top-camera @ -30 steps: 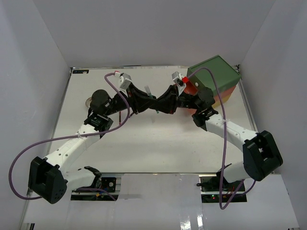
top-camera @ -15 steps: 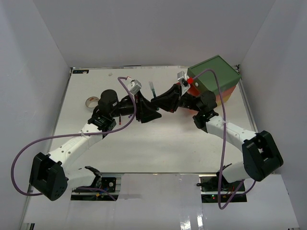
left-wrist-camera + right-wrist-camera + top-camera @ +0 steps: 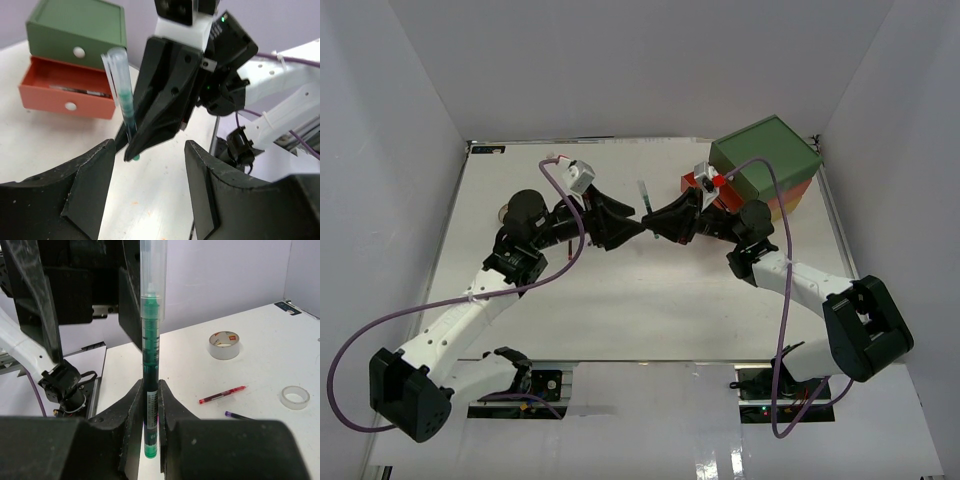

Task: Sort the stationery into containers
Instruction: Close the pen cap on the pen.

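Observation:
A green pen (image 3: 150, 365) stands upright between my right gripper's (image 3: 151, 390) shut fingers. From above, the pen (image 3: 642, 190) rises over the table's middle, where the right gripper (image 3: 655, 220) meets my left gripper (image 3: 632, 228). The left gripper (image 3: 150, 190) is open and holds nothing, its fingers close to the right gripper's tips (image 3: 131, 147) and the pen (image 3: 125, 100). The chest (image 3: 770, 165) sits at the back right. Its orange-red middle drawer (image 3: 65, 92) is pulled out with pens inside. The green top drawer (image 3: 75, 35) is shut.
A beige tape roll (image 3: 224, 344), a clear tape roll (image 3: 294, 397), a red pen (image 3: 222, 395) and a dark pen (image 3: 240, 415) lie on the table's left part. From above, the left arm partly hides the beige roll (image 3: 507, 212). White walls enclose the table.
The left gripper has opened and let go of the green pen, then drawn back slightly to the left. The right gripper stays shut on the pen.

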You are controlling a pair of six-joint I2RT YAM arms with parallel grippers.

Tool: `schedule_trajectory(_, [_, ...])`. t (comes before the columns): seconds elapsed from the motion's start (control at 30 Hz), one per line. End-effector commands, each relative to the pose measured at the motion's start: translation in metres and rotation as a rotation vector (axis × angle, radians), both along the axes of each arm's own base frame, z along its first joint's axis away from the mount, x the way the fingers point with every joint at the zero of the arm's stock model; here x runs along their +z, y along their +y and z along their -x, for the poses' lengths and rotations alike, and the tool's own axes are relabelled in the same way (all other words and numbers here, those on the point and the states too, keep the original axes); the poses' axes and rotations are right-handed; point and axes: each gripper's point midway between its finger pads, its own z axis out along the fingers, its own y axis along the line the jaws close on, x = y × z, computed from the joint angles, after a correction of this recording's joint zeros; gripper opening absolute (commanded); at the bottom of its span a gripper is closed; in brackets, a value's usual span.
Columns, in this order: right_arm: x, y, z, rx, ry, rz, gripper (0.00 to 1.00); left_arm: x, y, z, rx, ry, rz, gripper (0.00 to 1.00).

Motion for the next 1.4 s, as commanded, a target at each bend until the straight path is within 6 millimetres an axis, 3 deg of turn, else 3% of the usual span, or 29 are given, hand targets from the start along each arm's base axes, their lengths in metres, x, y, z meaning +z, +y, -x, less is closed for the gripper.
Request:
schedule_trajectory(0.0, [0.014, -0.004, 0.01, 0.028, -0.073, -0.031, 0.08, 0.04, 0.013, -0.01, 0.073, -0.115, 0.035, 0.68])
schedule_trajectory(0.17, [0.016, -0.005, 0.02, 0.071, -0.073, -0.033, 0.08, 0.065, 0.015, -0.023, 0.071, -0.179, 0.042, 0.68])
schedule_trajectory(0.37, [0.019, -0.006, 0.027, 0.106, -0.082, -0.028, 0.08, 0.081, 0.022, -0.037, 0.049, -0.204, 0.066, 0.69])
schedule_trajectory(0.77, [0.026, -0.005, 0.031, 0.132, -0.089, -0.037, 0.08, 0.078, 0.007, -0.02, -0.156, -0.187, 0.103, 0.64])
schedule_trajectory(1.13, [0.027, -0.005, 0.028, 0.124, -0.084, -0.038, 0.08, 0.077, 0.008, -0.016, -0.162, -0.177, 0.118, 0.56])
schedule_trajectory(1.37, [0.027, -0.004, 0.025, 0.113, -0.082, -0.032, 0.08, 0.073, -0.001, -0.023, -0.127, -0.131, 0.119, 0.55])
